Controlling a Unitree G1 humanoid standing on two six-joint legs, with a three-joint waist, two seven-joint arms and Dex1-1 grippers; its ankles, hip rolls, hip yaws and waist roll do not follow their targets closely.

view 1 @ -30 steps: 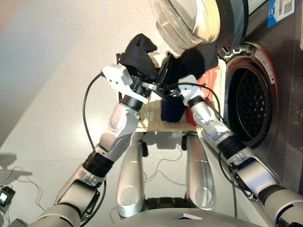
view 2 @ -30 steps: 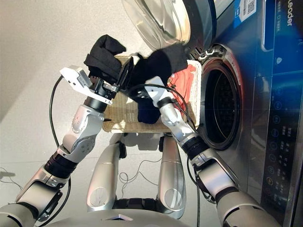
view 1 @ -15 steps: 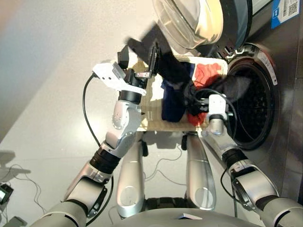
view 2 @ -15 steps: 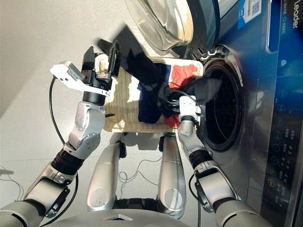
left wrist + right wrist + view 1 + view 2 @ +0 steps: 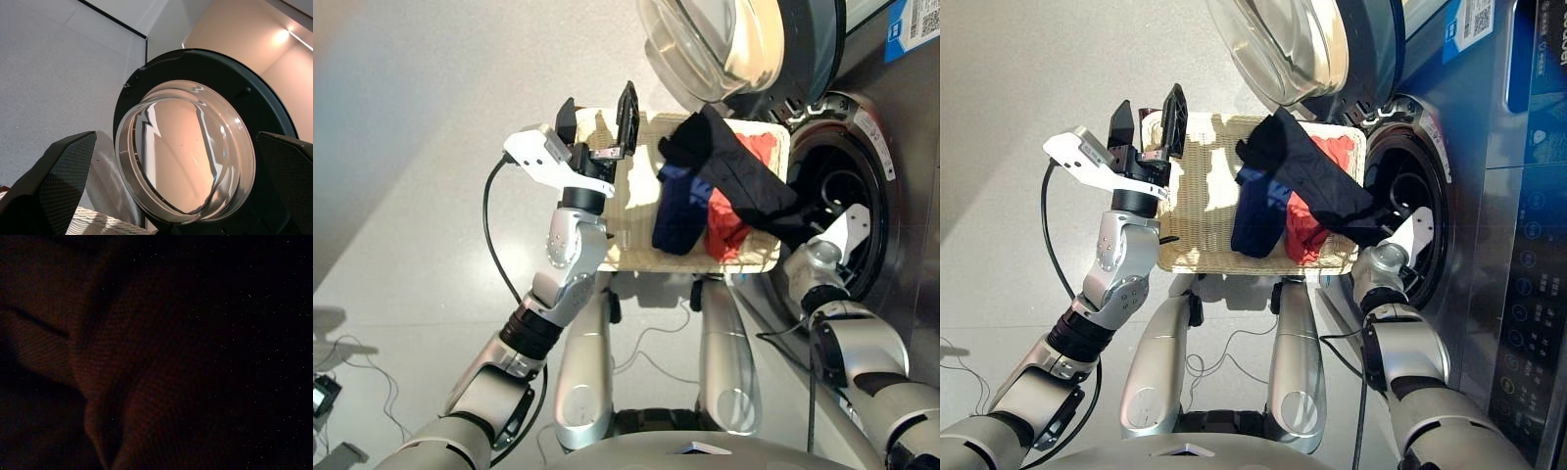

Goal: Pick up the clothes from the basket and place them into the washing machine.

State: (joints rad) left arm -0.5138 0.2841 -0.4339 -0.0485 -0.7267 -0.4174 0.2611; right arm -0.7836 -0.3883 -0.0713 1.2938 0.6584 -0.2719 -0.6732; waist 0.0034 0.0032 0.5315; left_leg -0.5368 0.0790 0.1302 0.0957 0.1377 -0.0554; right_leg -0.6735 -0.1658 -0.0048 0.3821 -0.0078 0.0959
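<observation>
Left gripper [image 5: 599,113] is wide open and empty, raised over the basket [image 5: 636,257], pointing at the door [image 5: 188,147]. Right gripper is inside the drum [image 5: 842,211], fingers hidden, grip can't be told. Black garment [image 5: 734,176] stretches from it back over the basket. Navy [image 5: 677,211] and red [image 5: 729,220] lie between the grippers in the basket. Nothing fully loaded; three left.
</observation>
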